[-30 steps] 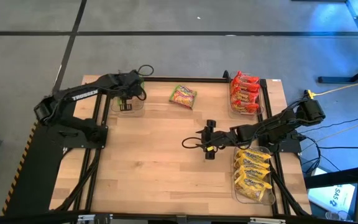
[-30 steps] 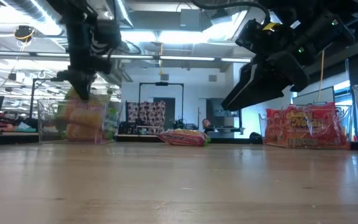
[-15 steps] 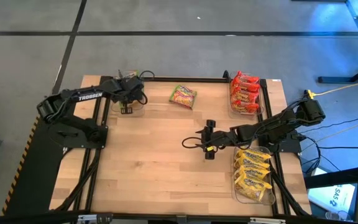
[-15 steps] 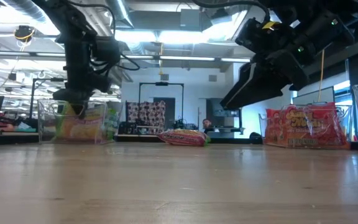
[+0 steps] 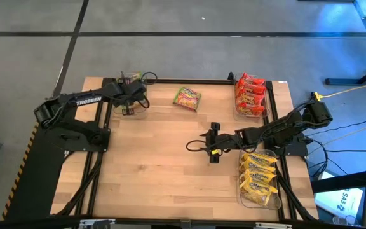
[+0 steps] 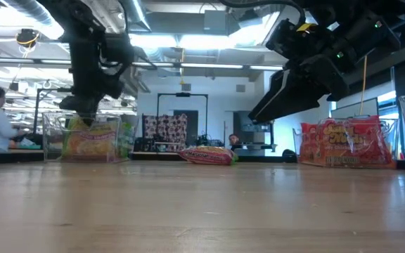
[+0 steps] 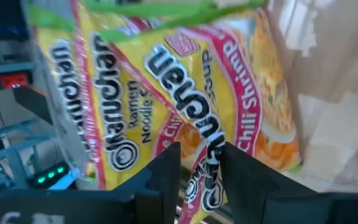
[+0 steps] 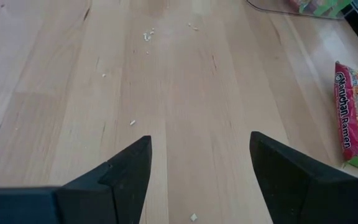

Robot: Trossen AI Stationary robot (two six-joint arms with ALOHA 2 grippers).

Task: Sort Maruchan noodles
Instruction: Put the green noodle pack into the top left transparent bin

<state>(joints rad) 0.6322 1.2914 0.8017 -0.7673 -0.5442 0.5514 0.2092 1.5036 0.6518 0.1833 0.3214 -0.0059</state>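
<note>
My left gripper [image 5: 128, 109] reaches down into the clear bin [image 5: 138, 108] at the table's far left. Green-pink Maruchan packets [image 6: 93, 139] lie in that bin. In the left wrist view its fingers [image 7: 201, 163] stand slightly apart with the crinkled edge of the top packet [image 7: 185, 93] between them. One more green-pink packet [image 5: 187, 98] lies flat on the table at the far middle. My right gripper [image 5: 210, 144] hovers open over the table's middle, its fingers [image 8: 201, 168] around nothing. My left gripper comes slanting down from above onto the top packet's near edge [image 7: 209, 155], which runs into the narrow gap between the fingers. Whether the fingers touch it, I cannot tell. The packet lies in the bin on another packet.
A clear bin with red-orange packets [image 5: 250, 95] stands at the far right, and another with yellow packets [image 5: 259, 181] at the near right. Bare wood lies across the table's middle and near left. A person sits in the room behind.
My left gripper has sunk into the far-left bin and tipped further down. The green-pink packet that hung under it above the bin's floor now lies flat on the packets inside.
</note>
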